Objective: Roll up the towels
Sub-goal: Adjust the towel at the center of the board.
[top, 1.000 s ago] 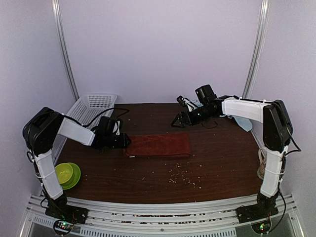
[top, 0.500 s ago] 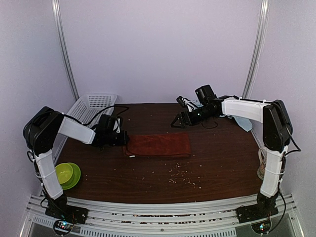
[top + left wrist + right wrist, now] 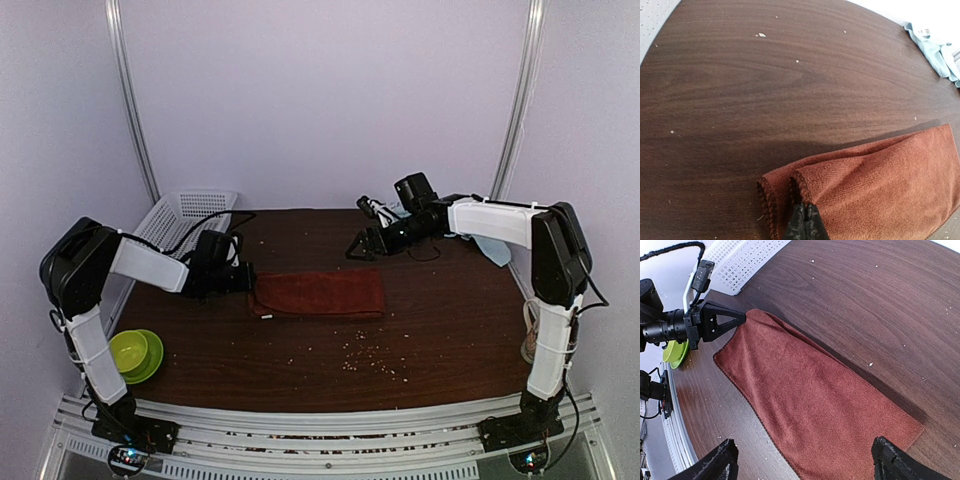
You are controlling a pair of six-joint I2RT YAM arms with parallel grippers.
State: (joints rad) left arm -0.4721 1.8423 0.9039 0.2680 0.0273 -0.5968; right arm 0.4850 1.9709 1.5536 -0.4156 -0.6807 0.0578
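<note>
Rust-red towel [image 3: 320, 294] lies centred on the surface [image 3: 300, 370]; the pale-blue towel [image 3: 490, 248] sits bunched at the far right edge. Left gripper [image 3: 804, 210] fingers, parted a second ago, now pinch the red hem, so rolling can start. Right gripper [image 3: 804, 457] fingers stand spread.

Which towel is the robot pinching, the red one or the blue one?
The rust-red towel: the left end effector is shut on its folded end. The pale-blue towel lies crumpled far to the right, not gripped.
</note>
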